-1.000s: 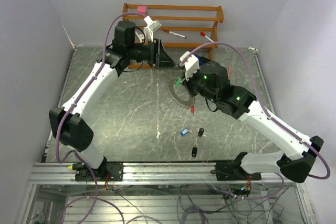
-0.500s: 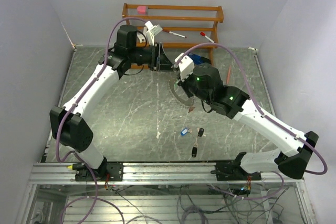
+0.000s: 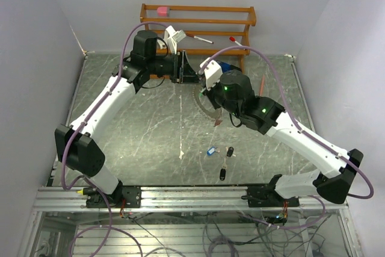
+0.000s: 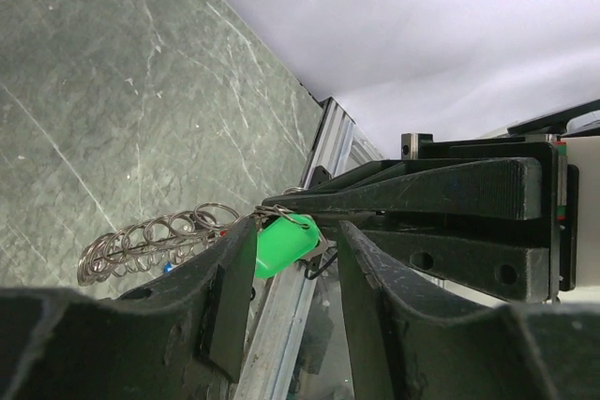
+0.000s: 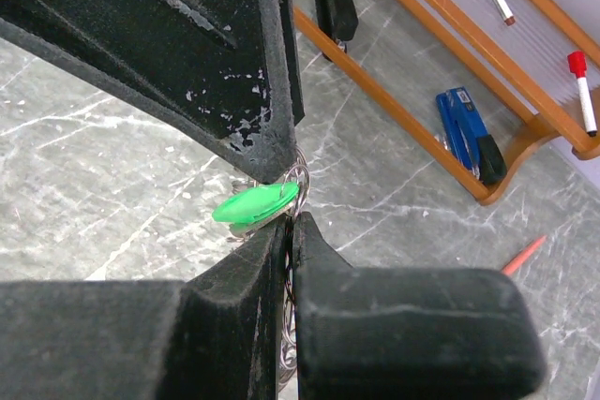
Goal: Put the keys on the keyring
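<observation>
I'm holding the keyring [image 4: 150, 243] at the far middle of the scene, seemingly clear of the table [image 3: 138, 124], with the right gripper [image 5: 291, 228] pressed together on its wire. The left gripper [image 4: 298, 264] is sitting just to the left of it with its jaws half spread around the green key [image 4: 281, 244], whose head is lying between the pads right where the ring's wire is crossing. I'm not seeing the pads clamping the key on both sides, and I can't tell whether it is threaded on yet. What I'm worrying about is the crowding, since both sets of fingers are meeting at one small spot. If I'm closing the left jaws slightly off line, they are likely pinching the wire along with the key, or nudging the right fingers and twisting the ring out of their thin grip. A slipping ring is dropping to the table and taking the green key with it, and a loosely held key is liable to pop sideways off a pad. The blue key [image 3: 210, 150] and two black keys [image 3: 230, 151] are lying near the middle of the table, so I'm judging most of the job is ahead
</observation>
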